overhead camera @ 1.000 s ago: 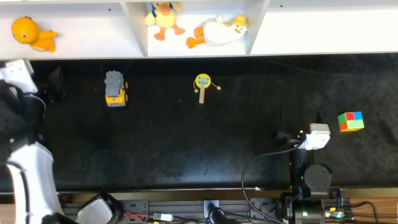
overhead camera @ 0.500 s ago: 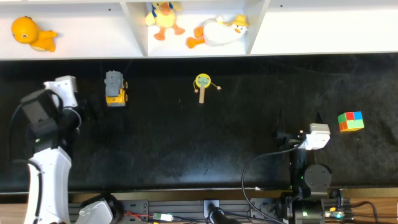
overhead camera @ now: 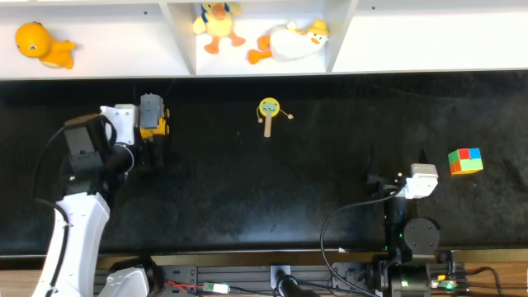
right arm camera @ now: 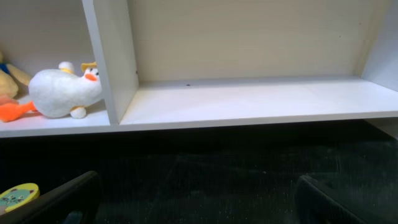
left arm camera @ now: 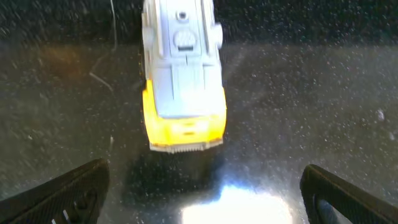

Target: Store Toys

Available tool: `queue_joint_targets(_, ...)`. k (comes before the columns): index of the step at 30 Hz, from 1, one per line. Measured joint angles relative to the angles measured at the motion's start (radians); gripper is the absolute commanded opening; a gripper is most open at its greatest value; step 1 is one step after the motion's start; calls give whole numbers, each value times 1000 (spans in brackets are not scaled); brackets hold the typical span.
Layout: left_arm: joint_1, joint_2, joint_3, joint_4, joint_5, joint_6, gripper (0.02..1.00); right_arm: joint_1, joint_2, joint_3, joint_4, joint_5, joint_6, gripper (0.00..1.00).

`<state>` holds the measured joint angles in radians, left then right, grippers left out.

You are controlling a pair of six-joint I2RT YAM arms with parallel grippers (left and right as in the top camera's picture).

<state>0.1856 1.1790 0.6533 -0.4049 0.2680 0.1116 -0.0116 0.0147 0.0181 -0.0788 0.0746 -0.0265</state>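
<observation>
toy truck (left arm camera: 183, 81) upright on black mat (overhead camera: 330, 181), near the shelf (overhead camera: 412, 41). left gripper (left arm camera: 205, 169) spread wide, just short of it, no contact. suggest: centre on the body, straddle both sides, then close.

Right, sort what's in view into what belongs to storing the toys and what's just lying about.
Job in hand:
toy truck, rattle drum and colour cube on the table; shelf; orange duck, yellow duck and white duck already on it; left gripper, open, near the truck.

Lying about:
cables and plugs along the table's front edge.
</observation>
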Motion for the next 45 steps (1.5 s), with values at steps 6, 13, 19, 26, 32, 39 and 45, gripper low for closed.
queue_joint_targets(6,-40,32,0,65,-48,21,998,0,0,0,0,0,1,993)
queue_joint_targets(13,-48,105,10,85,-78,26,998,0,0,0,0,0,1,996)
queue_joint_targets(19,-48,136,29,112,-91,27,998,0,0,0,0,0,0,996)
queue_joint_targets(26,-48,154,36,156,-97,26,998,0,0,0,0,0,1,993)
queue_joint_targets(32,-48,189,36,175,-98,26,996,0,0,0,0,0,0,996)
queue_joint_targets(39,-48,217,36,209,-98,26,998,0,0,0,0,0,0,996)
queue_joint_targets(45,-48,230,38,230,-98,27,943,0,0,0,0,0,1,996)
